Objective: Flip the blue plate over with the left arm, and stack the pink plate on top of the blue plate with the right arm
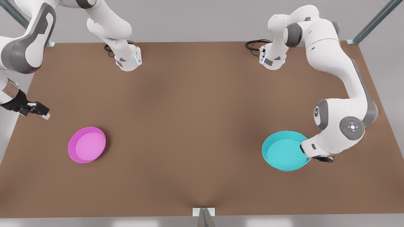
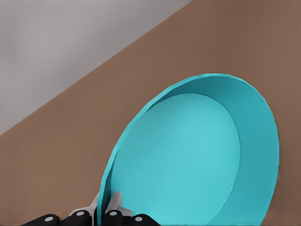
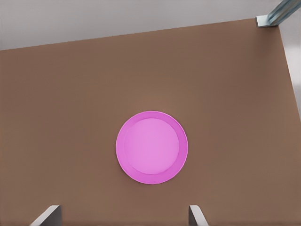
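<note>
The blue plate [image 1: 284, 152] sits hollow side up on the brown table [image 1: 195, 126], at the front view's right. My left gripper [image 1: 304, 150] reaches in from that side and is shut on the plate's rim. In the left wrist view, the two fingers [image 2: 115, 201] pinch the thin rim of the blue plate [image 2: 188, 160] from inside and outside. The pink plate [image 1: 87, 144] lies hollow side up at the front view's left. My right gripper [image 1: 38, 110] hangs open above the table's edge, apart from the pink plate [image 3: 151, 147], with nothing between its fingertips [image 3: 197, 214].
Both arm bases [image 1: 127, 60] stand at the far side of the table, with black cables beside them. A metal frame post [image 1: 204, 217] stands at the near edge. Bare brown table [image 3: 70, 94] lies between the two plates.
</note>
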### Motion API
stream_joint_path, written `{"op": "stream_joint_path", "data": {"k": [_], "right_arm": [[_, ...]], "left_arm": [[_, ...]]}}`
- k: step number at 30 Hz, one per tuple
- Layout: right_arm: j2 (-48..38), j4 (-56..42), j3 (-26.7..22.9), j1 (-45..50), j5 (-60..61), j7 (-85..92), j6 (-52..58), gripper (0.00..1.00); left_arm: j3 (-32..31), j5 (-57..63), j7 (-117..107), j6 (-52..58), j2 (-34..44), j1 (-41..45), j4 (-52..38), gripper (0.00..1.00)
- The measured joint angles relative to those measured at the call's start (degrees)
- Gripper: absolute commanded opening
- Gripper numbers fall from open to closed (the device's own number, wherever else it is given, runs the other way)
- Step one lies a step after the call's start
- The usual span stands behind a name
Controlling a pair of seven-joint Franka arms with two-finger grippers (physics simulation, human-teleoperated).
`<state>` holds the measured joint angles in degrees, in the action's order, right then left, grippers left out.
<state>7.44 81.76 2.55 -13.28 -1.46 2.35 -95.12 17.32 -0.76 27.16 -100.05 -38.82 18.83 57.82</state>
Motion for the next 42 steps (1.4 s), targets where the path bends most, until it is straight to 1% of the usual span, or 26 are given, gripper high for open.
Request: {"op": "stream_joint_path", "data": {"k": [3,4,5,8,13,16,18,20,23,25,28,31,36,42], "right_arm": [[0.1,-0.03,0.0,0.0,0.01,0.0,0.0,1.0],[0.1,-0.05,0.03,-0.02,0.01,0.0,0.0,1.0],[0.1,-0.07,0.02,0.0,0.01,0.0,0.0,1.0],[0.1,-0.06,0.0,0.01,0.01,0.0,0.0,1.0],[0.1,-0.03,-0.01,0.0,0.01,-0.01,0.0,1.0],[0.09,-0.07,-0.01,0.0,0.01,-0.01,0.0,1.0],[0.09,-0.06,-0.01,-0.01,0.01,-0.01,0.0,1.0],[0.1,-0.06,-0.01,-0.01,0.01,-0.01,0.0,1.0],[0.17,-0.04,-0.01,-0.07,0.01,-0.01,0.0,1.0],[0.17,-0.02,-0.01,-0.11,0.01,-0.01,0.0,1.0],[0.18,0.0,-0.01,-0.18,0.01,-0.01,0.0,1.0],[0.18,0.0,-0.01,-0.19,0.01,-0.01,0.0,1.0],[0.18,0.0,-0.01,-0.16,0.01,-0.01,0.0,1.0],[0.42,0.0,-0.01,-0.18,0.01,0.0,0.0,1.0]], "left_arm": [[14.24,3.25,-7.71,0.28,-3.11,15.74,-1.19,0.21],[18.13,4.67,-10.48,0.3,-4.45,21.02,-1.1,0.21],[20.38,6.28,-13.4,0.39,-5.6,25.21,-1.02,0.21],[22.2,13.28,-22.57,0.44,-7.64,33.36,0.02,0.21],[23.07,29.35,-38.93,-2.61,-14.97,41.97,3.79,0.21],[30.0,34.97,-48.03,-6.61,-18.56,50.11,8.42,0.21],[33.02,37.08,-53.56,-9.36,-20.05,54.14,10.37,0.21],[34.09,39.11,-59.13,-12.11,-22.54,55.87,11.56,0.21],[36.31,41.01,-67.31,-17.51,-25.12,58.87,16.58,0.21],[36.84,42.02,-72.58,-20.35,-25.77,60.5,18.26,0.21],[36.89,46.6,-81.2,-23.75,-26.0,62.07,20.39,0.21],[36.93,48.83,-89.27,-25.65,-26.88,63.24,20.73,0.21],[36.94,52.68,-103.0,-27.43,-31.33,63.66,20.81,0.21],[36.9,54.81,-116.78,-27.49,-32.96,64.98,20.85,0.21]]}}
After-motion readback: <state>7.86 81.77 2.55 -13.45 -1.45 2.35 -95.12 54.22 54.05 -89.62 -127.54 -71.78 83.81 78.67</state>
